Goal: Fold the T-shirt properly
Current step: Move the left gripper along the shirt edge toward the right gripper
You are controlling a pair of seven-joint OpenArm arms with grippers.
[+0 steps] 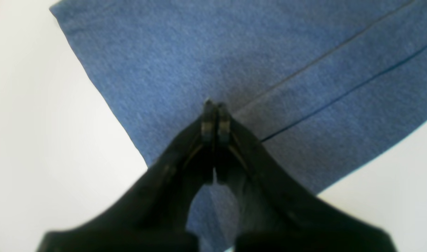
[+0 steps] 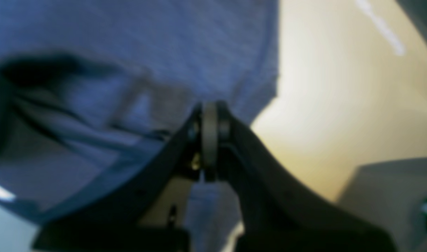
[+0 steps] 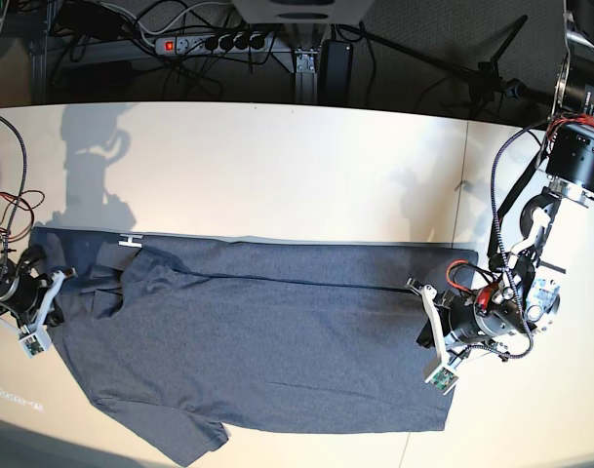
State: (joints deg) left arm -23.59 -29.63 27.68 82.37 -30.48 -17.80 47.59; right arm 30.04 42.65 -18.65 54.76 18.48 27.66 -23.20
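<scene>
The blue-grey T-shirt (image 3: 267,351) lies spread lengthways across the white table (image 3: 277,166). Its far strip is folded over, and a white letter shows at the upper left. My left gripper (image 3: 415,289) is at the shirt's right end. In the left wrist view it (image 1: 213,104) is shut, tips above the edge of the folded layer of the T-shirt (image 1: 185,56). My right gripper (image 3: 59,281) is at the left end by the wrinkled sleeve. The blurred right wrist view shows it (image 2: 210,106) shut above bunched T-shirt (image 2: 164,45) cloth.
A power strip (image 3: 214,42), cables and a stand's legs sit beyond the table's far edge. Bare white table runs behind the shirt. The shirt's near sleeve (image 3: 194,439) reaches close to the table's front edge.
</scene>
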